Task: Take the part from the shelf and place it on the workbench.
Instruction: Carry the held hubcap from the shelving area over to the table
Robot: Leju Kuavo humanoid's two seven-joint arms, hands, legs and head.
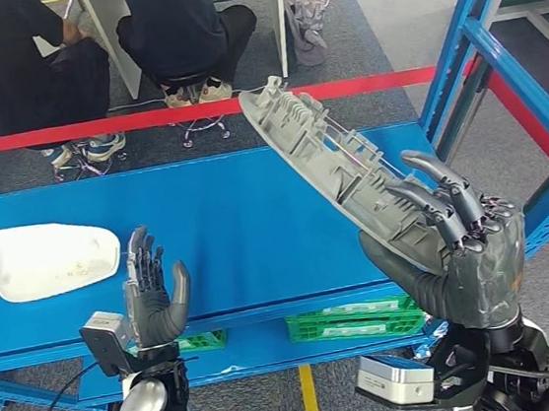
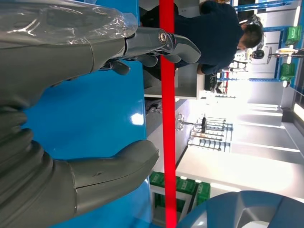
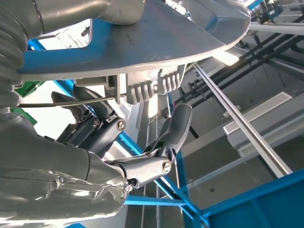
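Leftmost, on the smooth blue shelf: a flat white part, rounded at one end, matte. Just to its right, left hand raised upright, dark fingers spread, thick grey thumb apart, holding nothing; same spread seen from the left wrist, glossy blue surface behind it. Beyond the shelf, a red bar running across, then two seated people on grey carpet. Under the shelf, green slatted crates. Further right, long grey plastic part, ribbed and toothed on its upper face, tilted, lifted clear of the shelf surface. Gripped at its lower end by right hand, fingers curled over the ribbed side, thumb beneath. Far right, blue shelf upright, slanting, close beside the hand.
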